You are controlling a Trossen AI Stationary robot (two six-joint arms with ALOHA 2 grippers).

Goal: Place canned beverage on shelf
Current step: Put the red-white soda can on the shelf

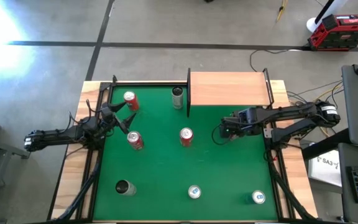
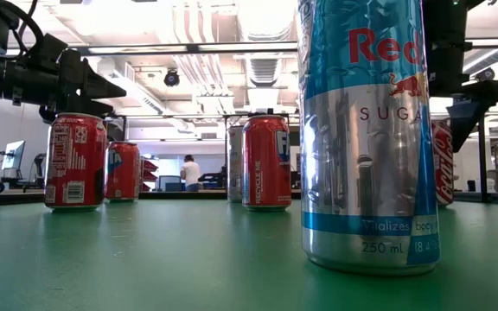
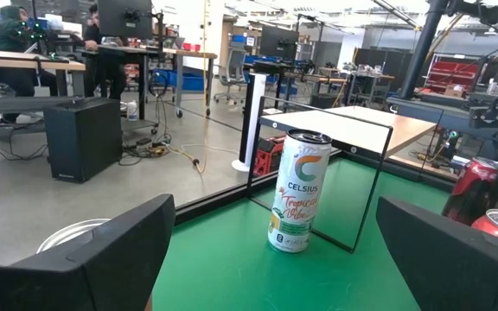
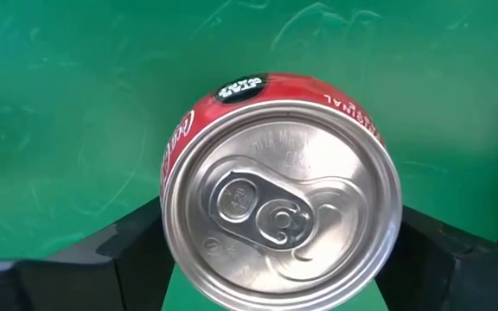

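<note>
A red can point(image 4: 279, 173) stands upright on the green mat point(image 4: 59, 104), seen from above in the right wrist view. My right gripper point(image 4: 279, 255) points down over it, open, one finger point(image 4: 119, 250) on each side of the can. The gripper point(image 1: 224, 130) hides this can in the high view. The light-wood shelf point(image 1: 229, 88) with black rails sits at the mat's far edge, just beyond the right gripper. My left gripper point(image 1: 124, 120) waits open at the mat's left side, level, facing a white can point(image 3: 296, 203).
Three red cans point(image 1: 130, 99), point(image 1: 135, 140), point(image 1: 186, 136) stand mid-mat, and a white can point(image 1: 178, 96) by the shelf's left rail. Three more cans point(image 1: 125, 187), point(image 1: 194, 192), point(image 1: 258, 198) stand near the near edge. The blue-silver can point(image 2: 366, 130) fills the low view.
</note>
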